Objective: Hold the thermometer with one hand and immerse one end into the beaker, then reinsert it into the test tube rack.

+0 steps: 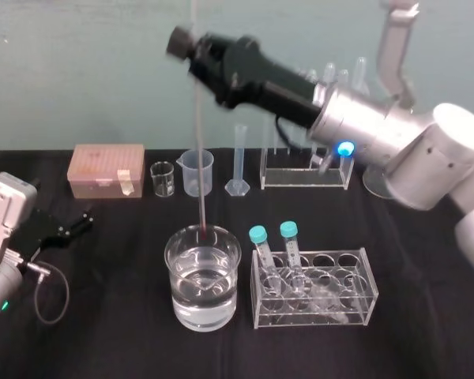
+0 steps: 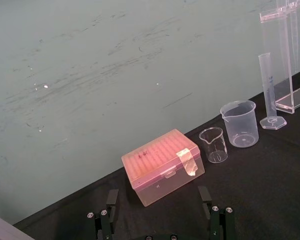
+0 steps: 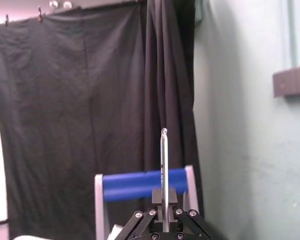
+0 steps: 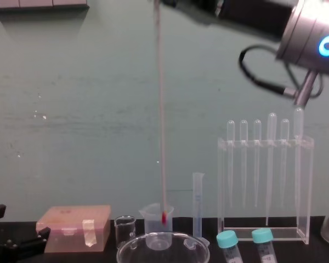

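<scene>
The thermometer (image 1: 199, 142) is a long thin glass rod that hangs upright. My right gripper (image 1: 183, 41) is shut on its upper part, high over the table. In the right wrist view the rod (image 3: 163, 160) stands up from between the shut fingers (image 3: 159, 196). Its red tip (image 4: 163, 218) is just above the rim of the large beaker (image 1: 203, 276), which holds water. The beaker's rim (image 4: 162, 244) lies under the tip in the chest view. A pipette rack (image 1: 306, 170) (image 4: 266, 186) stands at the back right with several pipettes in it. My left gripper (image 1: 77, 223) (image 2: 158, 192) rests open at the left.
A pink box (image 1: 107, 170), a small glass beaker (image 1: 163, 179), a plastic measuring cup (image 1: 197, 172) and a measuring cylinder (image 1: 238, 162) line the back. A low clear rack (image 1: 316, 288) with two blue-capped tubes stands right of the large beaker.
</scene>
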You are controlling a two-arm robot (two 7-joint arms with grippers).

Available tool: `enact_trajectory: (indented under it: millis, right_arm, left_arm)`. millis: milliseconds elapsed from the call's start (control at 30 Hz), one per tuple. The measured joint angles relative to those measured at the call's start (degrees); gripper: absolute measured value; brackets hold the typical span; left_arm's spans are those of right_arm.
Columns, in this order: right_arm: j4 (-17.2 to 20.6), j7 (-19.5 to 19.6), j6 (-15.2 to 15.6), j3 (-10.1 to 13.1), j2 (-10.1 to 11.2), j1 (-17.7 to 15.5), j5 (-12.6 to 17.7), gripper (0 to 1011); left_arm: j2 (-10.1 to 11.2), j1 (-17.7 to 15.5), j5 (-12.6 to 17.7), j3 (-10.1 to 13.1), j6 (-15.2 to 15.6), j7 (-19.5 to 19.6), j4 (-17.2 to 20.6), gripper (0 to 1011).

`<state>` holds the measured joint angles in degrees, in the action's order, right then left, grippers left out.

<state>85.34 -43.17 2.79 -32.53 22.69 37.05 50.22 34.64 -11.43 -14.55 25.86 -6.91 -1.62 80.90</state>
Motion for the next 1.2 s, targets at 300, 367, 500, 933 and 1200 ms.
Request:
enact_trajectory:
  millis: [300,367,500,933,1200]
  right_arm:
    - [-5.1,-1.6,-1.4,-4.4,-0.4,-0.5,-1.9,52]
    - [-6.2,-2.0,-1.9,-5.0,-0.6,-0.7,-2.3,52]
    - [-7.7,-3.0,-2.7,-5.8,-0.9,-1.1,-2.8,52]
    - [-10.0,-4.5,-3.5,-6.5,-1.5,-2.0,-3.3,52]
    - [-10.2,-4.7,-3.4,-6.7,-1.6,-2.2,-3.7,52]
  left_arm:
    - [0.0,0.0,0.0,0.0,0.0,0.0,0.0,1008]
    - [0.0,0.0,0.0,0.0,0.0,0.0,0.0,1008]
    - [0.0,0.0,0.0,0.0,0.0,0.0,0.0,1008]
    - [0.0,0.0,0.0,0.0,0.0,0.0,0.0,1008]
    - [0.0,0.0,0.0,0.0,0.0,0.0,0.0,1008]
